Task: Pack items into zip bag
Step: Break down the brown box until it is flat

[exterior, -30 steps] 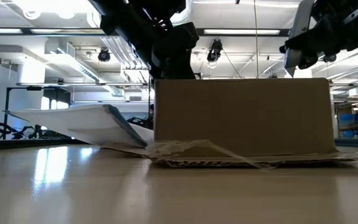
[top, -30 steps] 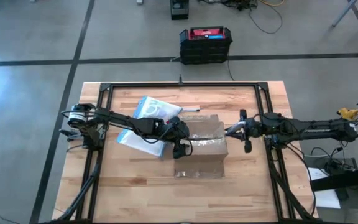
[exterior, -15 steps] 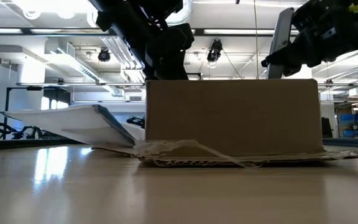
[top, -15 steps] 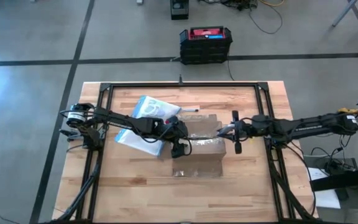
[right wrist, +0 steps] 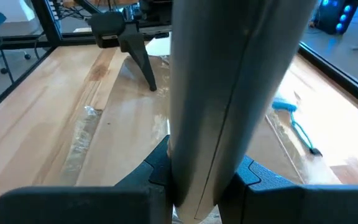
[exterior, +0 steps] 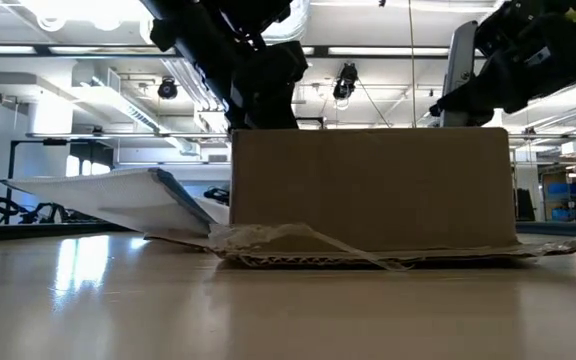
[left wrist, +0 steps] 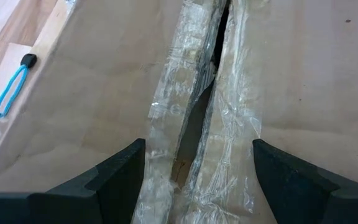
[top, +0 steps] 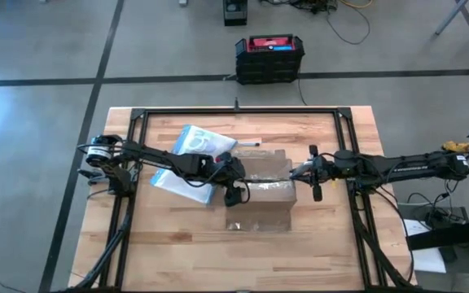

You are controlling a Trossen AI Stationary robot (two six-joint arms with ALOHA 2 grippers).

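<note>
The wooden table [top: 177, 244] carries a brown cardboard box [top: 265, 189] near its centre, its top seam covered with crinkled clear tape [left wrist: 194, 124]. The zip bag [top: 192, 163], with its blue strip, lies tilted just left of the box, partly under the left arm. The left gripper [left wrist: 194, 177] sits over the box's left end, fingers spread wide astride the taped seam, holding nothing. The right gripper [top: 316, 172] hovers at the box's right end, clamped narrowly on a slim grey stick-like tool [right wrist: 229, 93].
</note>
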